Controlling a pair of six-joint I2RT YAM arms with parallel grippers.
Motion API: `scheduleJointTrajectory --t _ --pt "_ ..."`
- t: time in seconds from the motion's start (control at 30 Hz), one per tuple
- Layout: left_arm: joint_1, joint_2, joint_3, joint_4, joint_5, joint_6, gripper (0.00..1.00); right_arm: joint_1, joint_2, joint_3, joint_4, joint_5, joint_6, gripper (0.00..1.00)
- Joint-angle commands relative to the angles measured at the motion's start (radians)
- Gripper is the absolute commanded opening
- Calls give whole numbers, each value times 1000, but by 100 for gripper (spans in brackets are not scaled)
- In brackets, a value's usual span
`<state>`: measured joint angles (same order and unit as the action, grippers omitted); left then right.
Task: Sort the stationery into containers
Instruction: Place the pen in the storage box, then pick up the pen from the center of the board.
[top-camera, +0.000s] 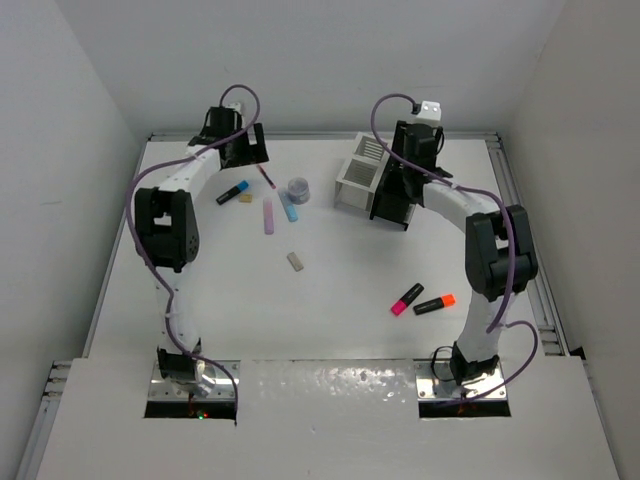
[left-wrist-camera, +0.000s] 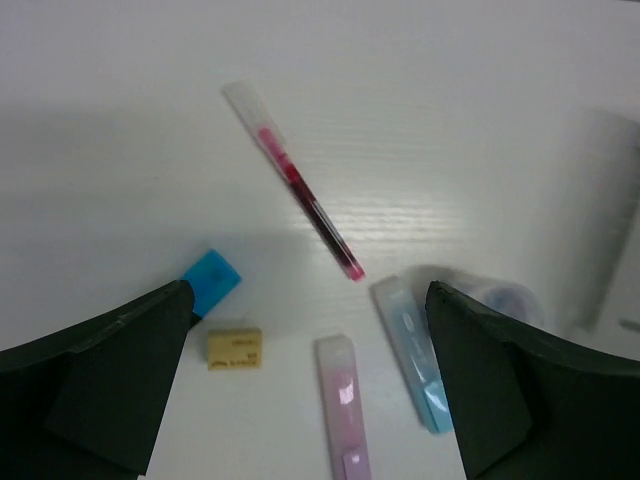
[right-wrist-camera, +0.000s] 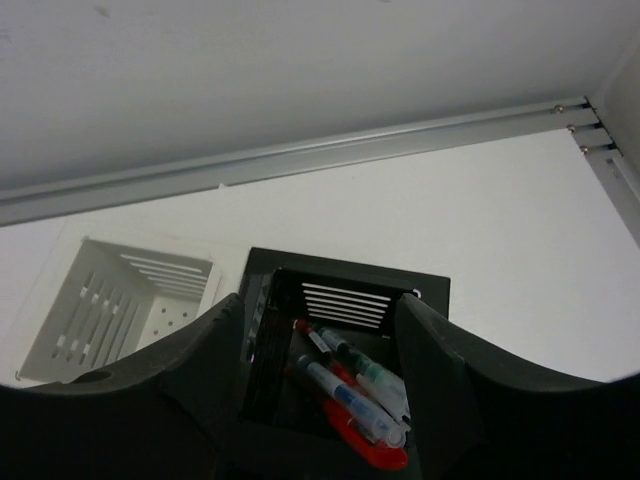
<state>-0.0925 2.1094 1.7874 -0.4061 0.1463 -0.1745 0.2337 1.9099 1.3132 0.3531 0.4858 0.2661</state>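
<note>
We see the right claw (right-wrist-camera: 320, 310) spread apart above the black bin (right-wrist-camera: 432, 290), pens (right-wrist-camera: 350, 395) lying inside it; well left of that bin, the left claw (left-wrist-camera: 308, 292) gapes over a red pen (left-wrist-camera: 295, 180) on the desk (left-wrist-camera: 450, 120).

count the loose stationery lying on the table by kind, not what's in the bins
Stubby black highlighters: 3 (blue-ended highlighter, pink-ended highlighter, orange-ended highlighter)
Pastel sticks: 2 (pink stick, blue stick)
Small beige erasers: 2 (left eraser, middle eraser)
Thin red pen: 1
Greyish round piece: 1
Total: 9
</note>
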Motion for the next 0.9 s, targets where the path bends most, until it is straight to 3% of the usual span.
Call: scheduleJointTrajectory --t 0.0,0.17,0.47,0.8,0.87 --pt "-39 81 119 -33 -196 -25 100 -7 -66 -8 9 -47 2 61" --pt "-58 213 228 -42 -316 -51 95 1 -159 -29 -5 -73 -16 63" --pt "-79 376 372 -34 -350 -26 86 26 -293 -83 -25 -125 -16 64" --pt "-79 443 411 -60 -355 13 57 26 -408 -160 9 -119 -1 64" --pt "-82 442 405 -80 -337 9 47 24 -422 -170 14 -116 -1 64"
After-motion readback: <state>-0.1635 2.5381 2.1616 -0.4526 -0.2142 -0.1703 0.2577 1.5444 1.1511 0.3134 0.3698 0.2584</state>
